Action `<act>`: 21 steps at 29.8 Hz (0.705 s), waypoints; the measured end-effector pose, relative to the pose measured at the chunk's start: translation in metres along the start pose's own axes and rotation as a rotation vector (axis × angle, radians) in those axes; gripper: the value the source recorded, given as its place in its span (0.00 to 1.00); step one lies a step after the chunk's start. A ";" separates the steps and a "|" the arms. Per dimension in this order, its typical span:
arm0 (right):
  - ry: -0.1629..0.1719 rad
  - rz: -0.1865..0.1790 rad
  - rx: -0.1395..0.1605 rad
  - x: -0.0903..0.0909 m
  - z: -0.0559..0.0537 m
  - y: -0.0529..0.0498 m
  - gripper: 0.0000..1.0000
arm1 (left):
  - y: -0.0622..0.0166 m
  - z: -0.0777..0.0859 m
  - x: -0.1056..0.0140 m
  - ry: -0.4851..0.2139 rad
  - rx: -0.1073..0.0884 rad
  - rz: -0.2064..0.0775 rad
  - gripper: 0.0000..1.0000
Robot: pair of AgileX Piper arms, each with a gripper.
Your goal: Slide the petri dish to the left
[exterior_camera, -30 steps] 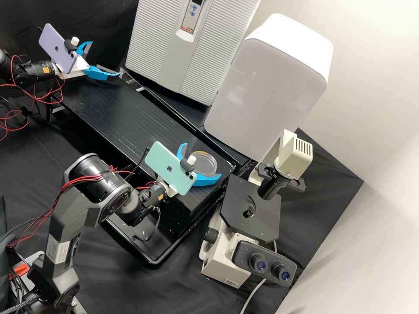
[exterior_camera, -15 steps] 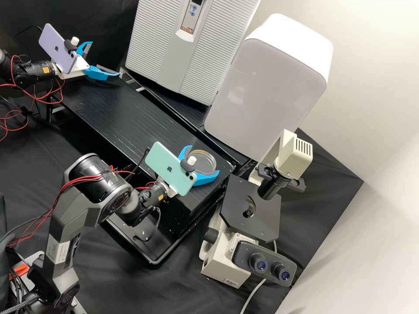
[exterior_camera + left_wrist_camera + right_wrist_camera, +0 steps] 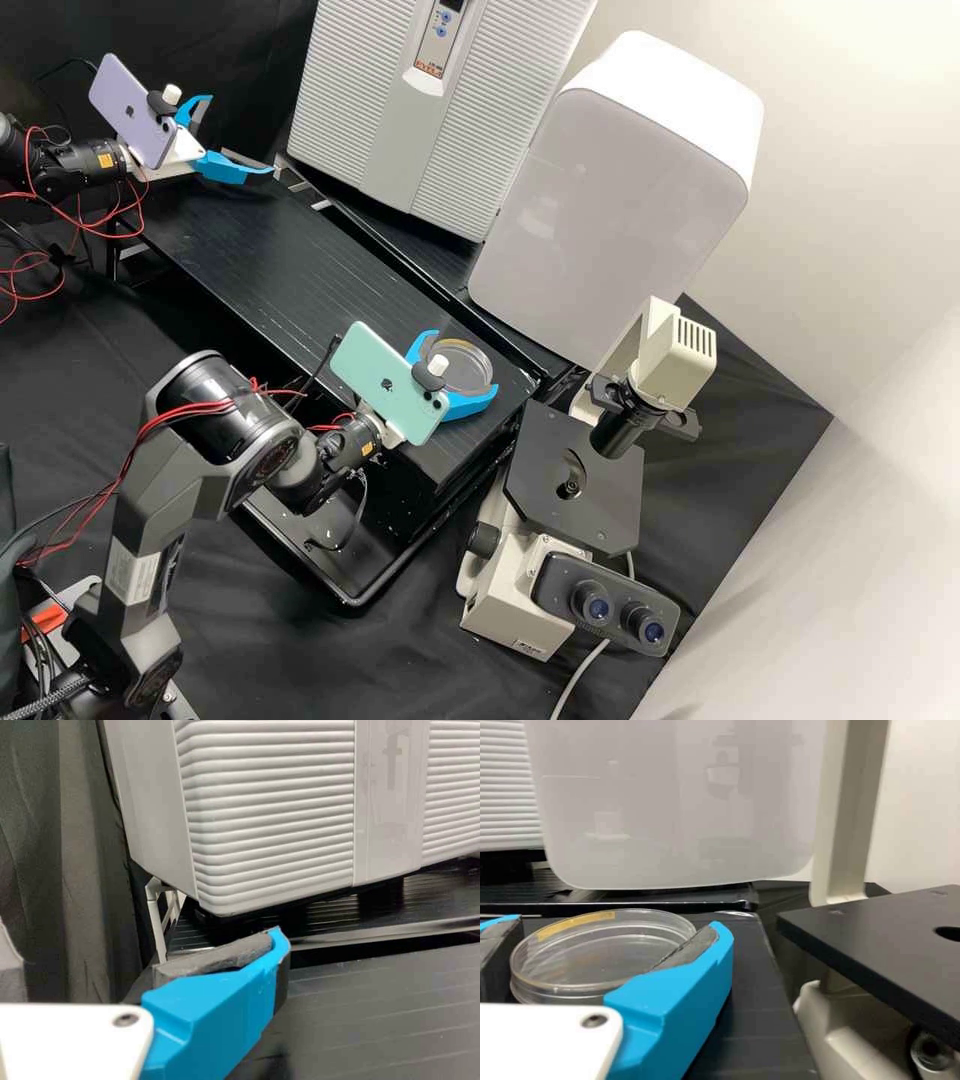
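With the slide judged barely begun, the right hand (image 3: pixel 466 369) clasps the clear round plastic petri dish (image 3: pixel 600 952) at the black table's (image 3: pixel 280 270) right edge and must next drag it flat towards the wide-open left hand (image 3: pixel 240 134); the dish's yellow label strip (image 3: pixel 574 924) is illegible.

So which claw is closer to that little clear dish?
Right. The right claw has the dish between its two fingers at the bench's near end; the left claw hangs at the far end, well away.
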 end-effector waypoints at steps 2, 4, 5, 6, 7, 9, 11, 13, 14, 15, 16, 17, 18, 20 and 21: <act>0.001 -0.003 0.006 0.000 -0.003 -0.002 0.00 | 0.0000 0.000 0.000 0.000 0.000 0.000 1.00; 0.001 -0.006 0.016 -0.001 -0.007 -0.004 0.00 | 0.0000 0.000 0.000 0.000 0.000 0.000 1.00; 0.007 -0.014 0.017 -0.001 -0.011 -0.005 0.00 | 0.0000 0.000 0.000 0.000 0.000 0.000 1.00; 0.010 -0.027 0.017 -0.001 -0.015 -0.006 0.00 | 0.0000 0.000 0.000 0.000 0.000 0.000 1.00; 0.019 -0.035 0.013 -0.001 -0.020 -0.007 0.00 | 0.0000 0.000 0.000 0.000 0.000 0.000 1.00; 0.039 -0.051 0.016 0.000 -0.032 -0.009 0.00 | 0.0000 0.000 0.000 0.000 0.000 0.000 1.00; 0.054 -0.078 0.007 0.001 -0.045 -0.012 0.00 | 0.0000 0.000 0.000 0.000 0.000 0.000 1.00; 0.070 -0.105 -0.003 0.001 -0.058 -0.016 0.00 | 0.0000 0.000 0.000 0.000 0.000 0.000 1.00; 0.078 -0.116 -0.010 0.000 -0.063 -0.017 0.00 | 0.0000 0.000 0.000 0.000 0.000 0.000 1.00; 0.085 -0.124 -0.015 0.000 -0.069 -0.018 0.00 | 0.0000 0.000 0.000 0.000 0.000 0.000 1.00; 0.097 -0.124 -0.018 0.000 -0.075 -0.018 0.00 | 0.0000 0.000 0.000 0.000 0.000 0.000 1.00; 0.104 -0.131 -0.019 -0.001 -0.080 -0.020 0.00 | 0.0000 0.000 0.000 0.000 0.000 0.000 1.00; 0.111 -0.133 -0.015 -0.002 -0.085 -0.022 0.00 | 0.0000 0.000 0.000 0.000 0.000 0.000 1.00; 0.124 -0.135 -0.008 -0.004 -0.095 -0.024 0.00 | 0.0000 0.000 0.000 0.000 0.000 0.000 1.00; 0.133 -0.133 -0.009 -0.005 -0.100 -0.025 0.00 | 0.0000 0.000 0.000 0.000 0.000 0.000 1.00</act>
